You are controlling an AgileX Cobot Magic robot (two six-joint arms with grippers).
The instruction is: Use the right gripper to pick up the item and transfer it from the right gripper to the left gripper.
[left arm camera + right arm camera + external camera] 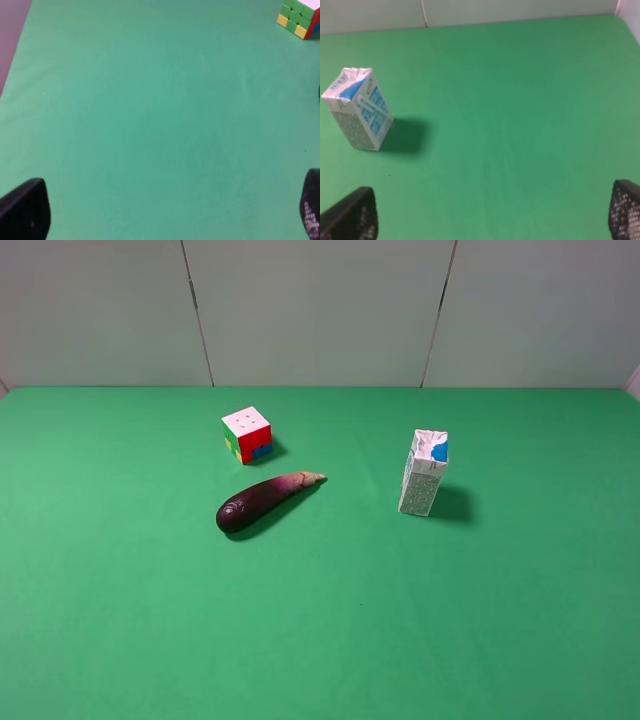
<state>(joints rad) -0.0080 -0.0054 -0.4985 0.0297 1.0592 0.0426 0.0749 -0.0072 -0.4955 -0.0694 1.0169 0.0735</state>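
Note:
The item, a small white carton (424, 473) with blue markings and speckled sides, stands upright on the green table right of centre. In the right wrist view the carton (360, 111) sits ahead and to one side of my right gripper (487, 217), whose two black fingertips (352, 217) stand far apart with nothing between them. My left gripper (165, 212) is also open and empty over bare green cloth, only its fingertips (25, 212) showing. Neither arm appears in the exterior high view.
A colourful puzzle cube (247, 434) sits left of centre toward the back, also seen as the cube (299, 18) in the left wrist view. A dark purple eggplant (262, 502) lies in front of it. A pale wall rises behind the green table (320, 640).

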